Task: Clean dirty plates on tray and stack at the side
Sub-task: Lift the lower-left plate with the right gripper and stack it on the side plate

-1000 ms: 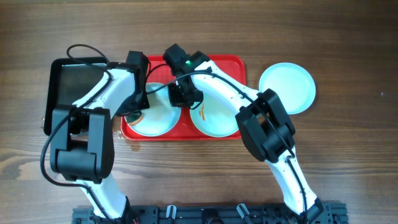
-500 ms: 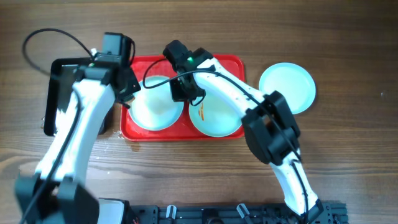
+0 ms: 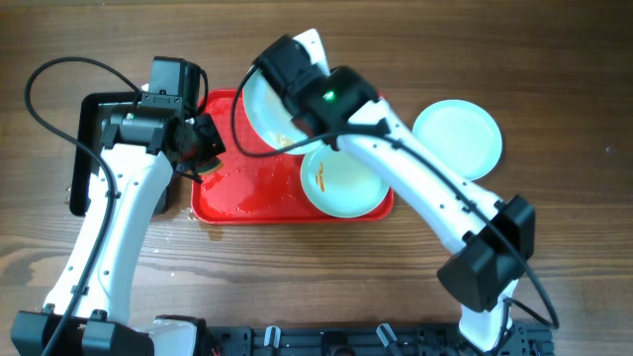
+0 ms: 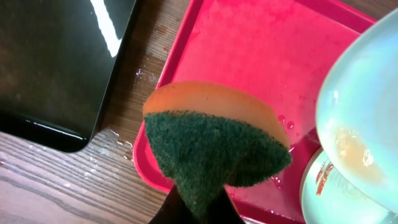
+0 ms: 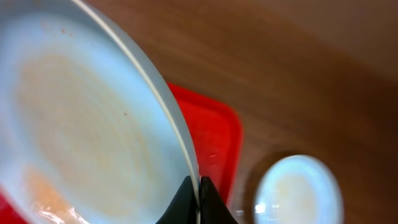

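Status, left side?
— Left pincer (image 4: 199,208) is clamping the sponge (image 4: 214,143) and hovering over the red tray's (image 3: 247,198) left rim, just beside the black tray (image 3: 94,114). Arm is reaching forward, wrist pointing down.
— Middle?
— Right pincer (image 5: 198,199) is pinching the tilted plate (image 3: 269,107) by its rim, off the tray at its far edge, arm stretching across. Orange film is showing on it. My read: we're scrubbing this one. Next move is calling for right pincer letting the plate go.
— Right?
— Smeared plate (image 3: 341,180) is sitting in the tray. Third plate (image 3: 457,138) is lying on the surface (image 3: 554,79), just beside the tray.
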Controlling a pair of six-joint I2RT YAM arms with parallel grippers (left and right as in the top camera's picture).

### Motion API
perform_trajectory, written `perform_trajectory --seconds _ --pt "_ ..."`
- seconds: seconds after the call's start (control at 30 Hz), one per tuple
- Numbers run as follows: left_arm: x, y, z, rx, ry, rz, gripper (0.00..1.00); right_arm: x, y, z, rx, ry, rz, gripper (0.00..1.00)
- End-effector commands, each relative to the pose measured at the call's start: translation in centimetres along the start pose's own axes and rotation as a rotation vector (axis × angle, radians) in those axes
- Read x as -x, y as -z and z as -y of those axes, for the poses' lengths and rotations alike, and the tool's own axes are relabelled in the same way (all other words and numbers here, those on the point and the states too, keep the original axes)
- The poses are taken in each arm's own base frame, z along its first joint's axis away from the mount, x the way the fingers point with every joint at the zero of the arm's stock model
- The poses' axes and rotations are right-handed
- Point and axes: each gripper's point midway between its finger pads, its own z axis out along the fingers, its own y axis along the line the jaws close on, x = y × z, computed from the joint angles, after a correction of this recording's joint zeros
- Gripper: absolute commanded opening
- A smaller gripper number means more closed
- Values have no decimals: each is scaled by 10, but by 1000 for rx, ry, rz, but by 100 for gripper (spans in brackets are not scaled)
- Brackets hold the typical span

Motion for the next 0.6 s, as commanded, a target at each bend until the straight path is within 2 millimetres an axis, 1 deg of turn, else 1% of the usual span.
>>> perform_trajectory --seconds 0.0,0.13,0.27,0.57 --pt "3 2 -8 42 15 17 4 17 32 15 -252 89 121 4" --pt "1 2 -10 50 13 8 4 24 51 16 -361 113 183 4" --pt "0 2 -11 53 13 3 4 29 64 17 -430 129 225 4" --pt "0 2 -11 53 13 3 4 33 66 16 -430 133 237 4"
